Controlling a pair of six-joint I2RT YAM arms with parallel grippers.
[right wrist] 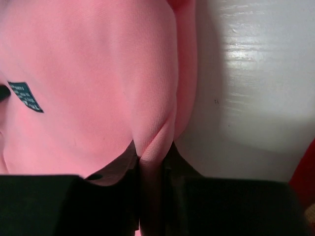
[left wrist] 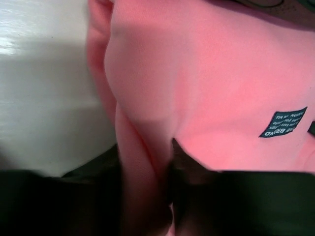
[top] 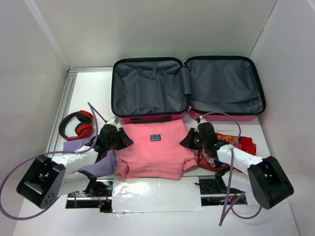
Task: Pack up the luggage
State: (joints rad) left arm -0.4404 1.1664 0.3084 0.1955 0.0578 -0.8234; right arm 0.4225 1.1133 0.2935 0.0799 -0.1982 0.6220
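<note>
The luggage [top: 147, 91] lies open at the far side of the table [top: 88, 93], both grey-lined halves facing up. Just in front of it sits a folded pink sweater [top: 155, 150]. The left gripper [left wrist: 145, 164] pinches a fold at the sweater's left edge, and the right gripper [right wrist: 151, 162] pinches a fold at its right edge. Red headphones [top: 77, 125] lie to the left, a purple cloth [top: 101, 164] under the left arm, and a red cloth [top: 241, 143] to the right.
</note>
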